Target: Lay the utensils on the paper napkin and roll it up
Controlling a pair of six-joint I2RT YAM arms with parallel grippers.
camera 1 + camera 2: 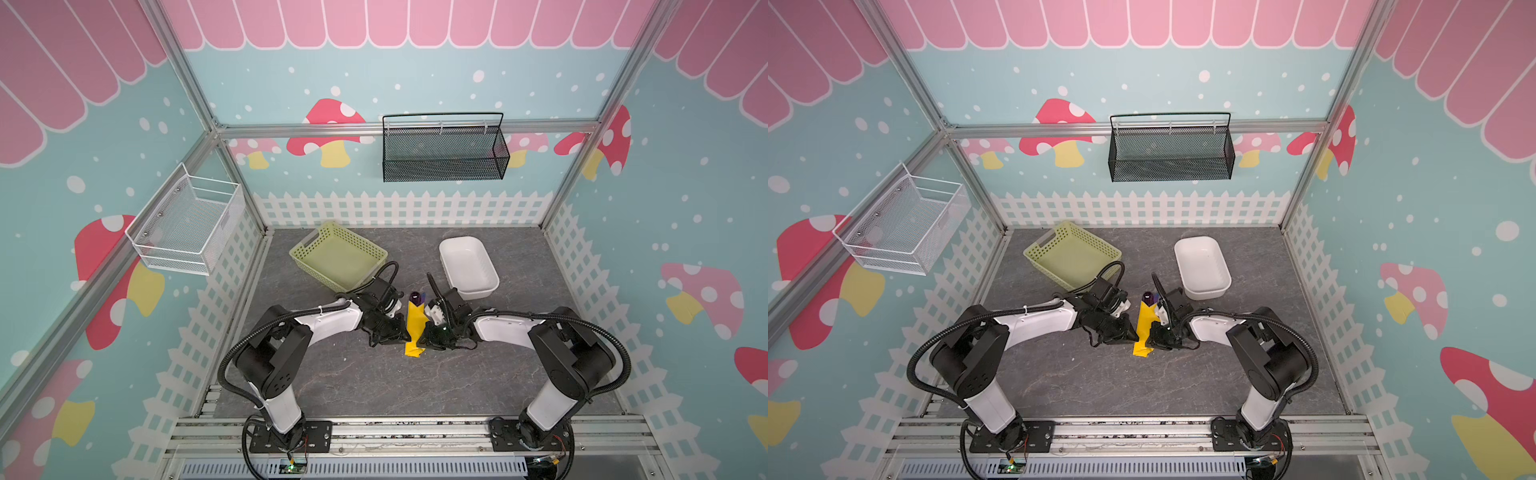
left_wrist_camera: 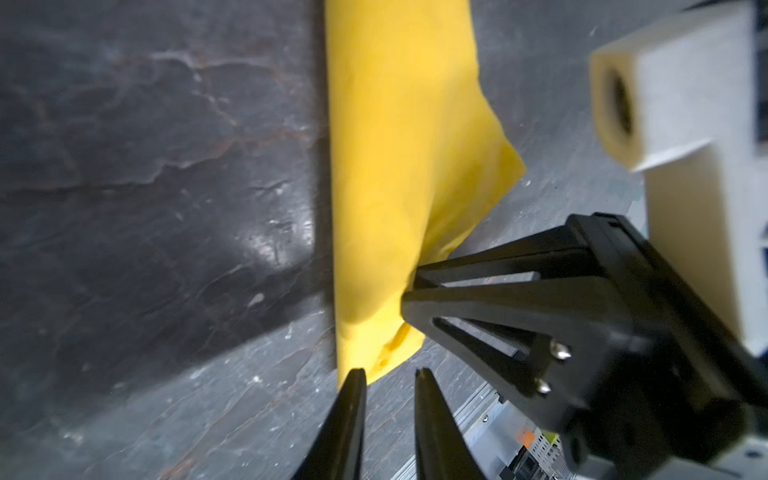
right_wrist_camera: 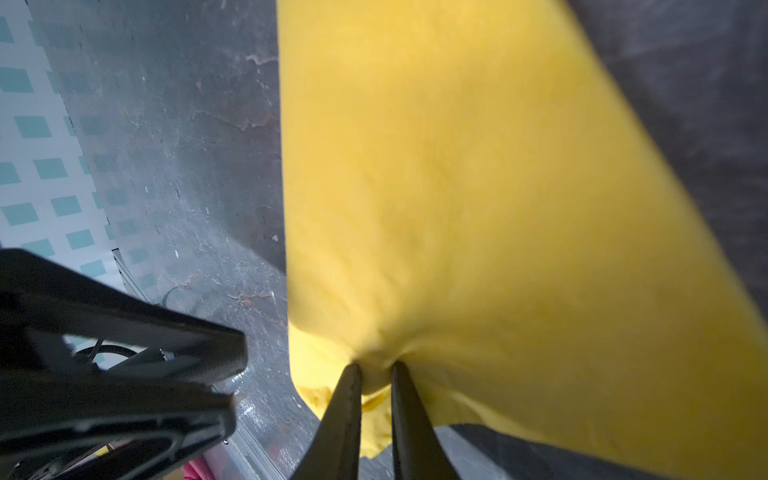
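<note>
Rolled yellow napkin (image 1: 414,322) on counter (image 1: 374,382), purple spoon (image 1: 414,296) sticking out at 12 o'clock; right fingers (image 3: 376,368) pinching the napkin from 3 o'clock; left fingers (image 2: 390,374) narrowly apart, 9 o'clock

Green basket (image 1: 338,259), white tub (image 1: 467,266), grey tabletop (image 1: 374,382)

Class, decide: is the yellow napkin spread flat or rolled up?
Rolled up: the paper napkin forms a narrow tube, with purple utensil ends poking from its far end.

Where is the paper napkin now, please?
In both top views the paper napkin lies centrally between the left end effector and right end effector, utensils poking from its far end.
</note>
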